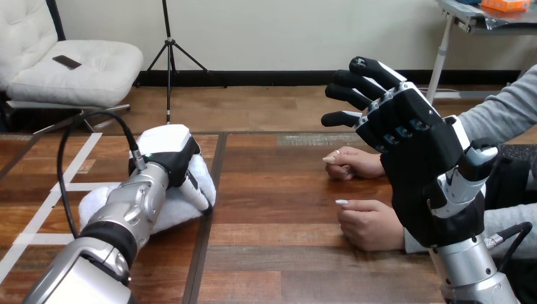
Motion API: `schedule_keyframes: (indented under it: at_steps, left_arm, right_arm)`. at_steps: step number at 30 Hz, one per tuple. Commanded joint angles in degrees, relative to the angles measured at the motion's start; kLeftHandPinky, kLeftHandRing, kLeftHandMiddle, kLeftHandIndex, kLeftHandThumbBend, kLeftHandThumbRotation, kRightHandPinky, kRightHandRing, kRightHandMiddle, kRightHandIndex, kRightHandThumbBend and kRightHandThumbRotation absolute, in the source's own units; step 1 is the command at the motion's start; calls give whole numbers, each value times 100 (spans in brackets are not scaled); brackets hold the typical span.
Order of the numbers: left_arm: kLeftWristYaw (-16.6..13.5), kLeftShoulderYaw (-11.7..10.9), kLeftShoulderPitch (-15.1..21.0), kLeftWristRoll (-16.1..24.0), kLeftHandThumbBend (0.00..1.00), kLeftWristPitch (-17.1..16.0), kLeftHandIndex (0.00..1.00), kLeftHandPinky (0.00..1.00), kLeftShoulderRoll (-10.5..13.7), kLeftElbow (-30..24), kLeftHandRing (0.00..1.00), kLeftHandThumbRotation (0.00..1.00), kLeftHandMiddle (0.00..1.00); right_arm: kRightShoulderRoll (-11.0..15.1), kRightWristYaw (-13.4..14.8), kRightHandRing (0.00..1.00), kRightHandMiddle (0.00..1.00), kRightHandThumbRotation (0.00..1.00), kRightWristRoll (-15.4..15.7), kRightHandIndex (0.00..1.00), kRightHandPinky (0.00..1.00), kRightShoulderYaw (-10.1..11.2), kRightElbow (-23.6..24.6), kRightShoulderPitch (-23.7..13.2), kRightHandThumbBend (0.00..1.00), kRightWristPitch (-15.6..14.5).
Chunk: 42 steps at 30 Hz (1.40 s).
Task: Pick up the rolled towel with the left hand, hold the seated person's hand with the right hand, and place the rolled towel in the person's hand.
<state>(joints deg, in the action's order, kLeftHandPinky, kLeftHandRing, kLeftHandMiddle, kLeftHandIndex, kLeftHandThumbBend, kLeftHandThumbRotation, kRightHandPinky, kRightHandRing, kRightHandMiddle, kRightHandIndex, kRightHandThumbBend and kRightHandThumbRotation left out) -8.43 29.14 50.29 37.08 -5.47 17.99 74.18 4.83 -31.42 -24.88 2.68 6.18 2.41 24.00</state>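
Note:
A white rolled towel (170, 212) lies on the wooden table (278, 253) at the left. My left hand (170, 151) rests on top of it with its fingers curled down round the roll's right end. My right hand (411, 136) is raised at the right, palm showing, fingers partly bent and a little apart, open and holding nothing. Two hands of the person rest loosely closed on the table: the far one (354, 162) just left of my right hand, the near one (370, 221) below and beside my right palm. My right hand is apart from both.
The person's grey sleeves (500, 114) come in from the right edge behind my right arm. A dark seam (209, 215) runs down the table beside the towel. White tape lines (57, 190) mark the table's left part.

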Motion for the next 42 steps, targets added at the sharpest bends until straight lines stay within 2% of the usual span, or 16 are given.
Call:
schedule_keyframes:
  at_steps: [1, 11, 16, 22, 25, 29, 42]
  left_arm:
    - [-190, -280, 19, -232, 85, -156, 43, 33, 109, -333, 40, 0, 46]
    - [-472, -587, -312, -444, 86, -594, 43, 34, 322, -936, 41, 0, 46]
    - [-571, -781, -551, -557, 81, -699, 42, 33, 418, -1411, 40, 0, 46]
    - [-531, -1181, -1035, -869, 77, -752, 42, 30, 532, -2378, 37, 0, 44]
    - [-627, -1363, -1323, -966, 75, -850, 41, 26, 580, -2907, 33, 0, 41]
    - [-621, -1626, -1735, -1114, 75, -766, 41, 25, 599, -3733, 32, 0, 40]
    - [-666, -2278, -2829, -1307, 79, -641, 41, 28, 444, -5838, 34, 0, 41]
  right_arm:
    - [6, 38, 81, 82, 100, -37, 81, 68, 22, 187, -154, 100, 29]
    - [9, -3, 82, 82, 100, -43, 82, 69, 44, 13, -215, 100, 53]
    - [2, -59, 83, 83, 100, -60, 83, 69, 76, -170, -286, 100, 99]
    - [-37, -79, 83, 84, 100, -28, 83, 70, 116, -456, -382, 97, 176]
    - [-48, -102, 84, 84, 100, -30, 83, 71, 133, -623, -442, 95, 199]
    - [-42, -47, 84, 84, 100, 48, 83, 73, 155, -822, -493, 94, 176]
    - [77, -55, 88, 86, 100, 352, 85, 84, 182, -1513, -688, 93, 319]
